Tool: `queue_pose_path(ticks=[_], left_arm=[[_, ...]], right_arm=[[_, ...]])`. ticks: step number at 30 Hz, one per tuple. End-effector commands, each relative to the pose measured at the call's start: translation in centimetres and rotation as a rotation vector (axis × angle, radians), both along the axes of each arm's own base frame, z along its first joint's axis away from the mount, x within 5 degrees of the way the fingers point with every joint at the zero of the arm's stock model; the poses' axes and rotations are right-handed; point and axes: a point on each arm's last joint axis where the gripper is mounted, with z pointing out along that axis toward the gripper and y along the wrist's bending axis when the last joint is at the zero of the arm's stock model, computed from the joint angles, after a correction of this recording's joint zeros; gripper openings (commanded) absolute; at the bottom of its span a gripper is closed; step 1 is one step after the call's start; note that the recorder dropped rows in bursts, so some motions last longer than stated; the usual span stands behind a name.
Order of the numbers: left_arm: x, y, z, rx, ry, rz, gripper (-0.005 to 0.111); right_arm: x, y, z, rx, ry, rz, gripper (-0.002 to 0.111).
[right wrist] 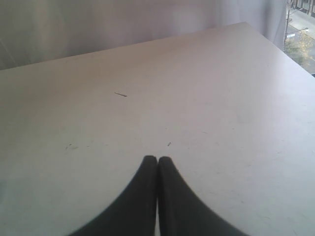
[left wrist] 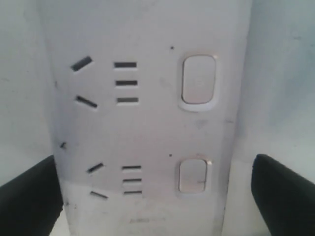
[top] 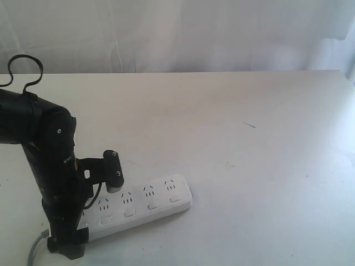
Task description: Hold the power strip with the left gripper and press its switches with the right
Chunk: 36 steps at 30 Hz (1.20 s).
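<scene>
Left wrist view, state of the fingers (left wrist: 29, 201) on the left gripper (left wrist: 153, 162)?

— Spread wide, straddling the power strip (left wrist: 147, 123) across its width. Close against one long side, clear of the other. Pinching nothing yet.

And the right gripper (right wrist: 157, 160)?

— Pressed together, empty, hanging over bare table (right wrist: 221, 98) in the right wrist view. Absent from the exterior view, so probably well off from the strip.

Place of the strip?

— Lies flat on the table, low and left in the exterior view, at a slant, with the grey cord (top: 36, 246) trailing off the end under the left gripper. Shows four switches (top: 130, 212) there, in a row along the side nearer the camera, one below each of the sockets (top: 148, 192).

Handling?

— Probably light, rigid, smooth plastic; likely to skate or pivot on the table under a push. Best clamped across the two long sides at the cord end, as straddled now, leaving most switches uncovered. Little fear of crushing; some of slipping under a loose squeeze.

Room to move?

— Plenty. Open table to the right of the strip and beyond it, nothing blocking a reach from that side. Far edge against the white curtain (top: 194, 33); a corner and side edge in the right wrist view, well apart from the work.
</scene>
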Motion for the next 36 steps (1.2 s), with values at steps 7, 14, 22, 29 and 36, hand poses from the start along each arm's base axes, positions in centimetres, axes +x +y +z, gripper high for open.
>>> queue_pose_path(ticks=[7, 14, 22, 29, 36], left_arm=[[0.5, -0.2, 0.1, -0.032, -0.045, 0.060, 0.105], [0.7, -0.3, 0.1, -0.041, -0.065, 0.078, 0.105], [0.0, 0.1, -0.7, -0.029, -0.046, 0.085, 0.105], [-0.5, 0.4, -1.6, -0.027, -0.076, 0.070, 0.105], [-0.7, 0.7, -1.7, 0.007, -0.054, 0.047, 0.105]], right_arm=[[0.0, 0.0, 0.0, 0.005, -0.008, -0.002, 0.000], [0.0, 0.0, 0.0, 0.005, -0.008, -0.002, 0.000], [0.0, 0.0, 0.0, 0.005, -0.008, -0.002, 0.000], [0.0, 0.0, 0.0, 0.005, -0.008, -0.002, 0.000], [0.0, 0.0, 0.0, 0.005, -0.008, -0.002, 0.000]])
